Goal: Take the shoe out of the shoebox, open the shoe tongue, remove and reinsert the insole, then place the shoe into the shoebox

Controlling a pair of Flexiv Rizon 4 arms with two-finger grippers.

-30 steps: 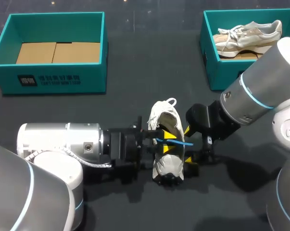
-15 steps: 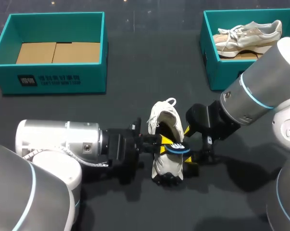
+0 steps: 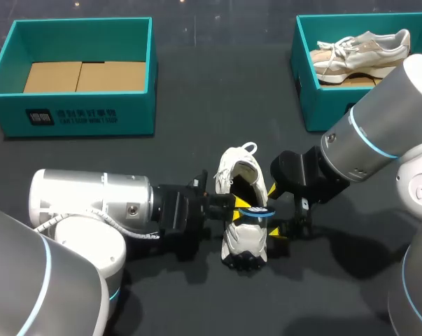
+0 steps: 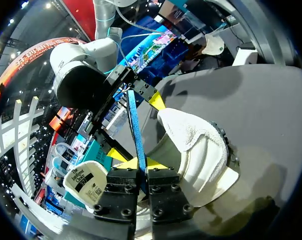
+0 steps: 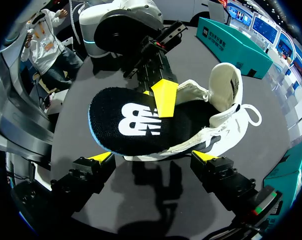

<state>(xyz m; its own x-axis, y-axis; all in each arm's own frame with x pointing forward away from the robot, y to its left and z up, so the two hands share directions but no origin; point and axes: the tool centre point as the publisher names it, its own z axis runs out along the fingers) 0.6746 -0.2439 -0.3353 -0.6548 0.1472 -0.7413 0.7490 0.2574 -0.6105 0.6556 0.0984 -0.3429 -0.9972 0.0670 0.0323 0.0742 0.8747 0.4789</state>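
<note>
The white shoe [image 3: 243, 241] is lying on the dark desk [image 3: 197, 91], on the robot's side of the ground between the two teal boxes. Its long axis is running from far to near, with the toe and the lace loop pointing away from the robot and the heel pointing toward it.

The left gripper [image 3: 240, 204] is reaching over the shoe's opening from the left. Its yellow tips are pinching the black, blue-edged insole [image 5: 135, 122] from both faces. The insole is sticking out of the opening, its broad printed face turning toward the right gripper [image 3: 273, 211]. That gripper is sitting just beside the shoe's right flank with its fingers spread wide.

The left shoebox [image 3: 85, 115] is showing only its cardboard floor. The right shoebox [image 3: 315, 98] is holding a second shoe [image 3: 361, 50].
</note>
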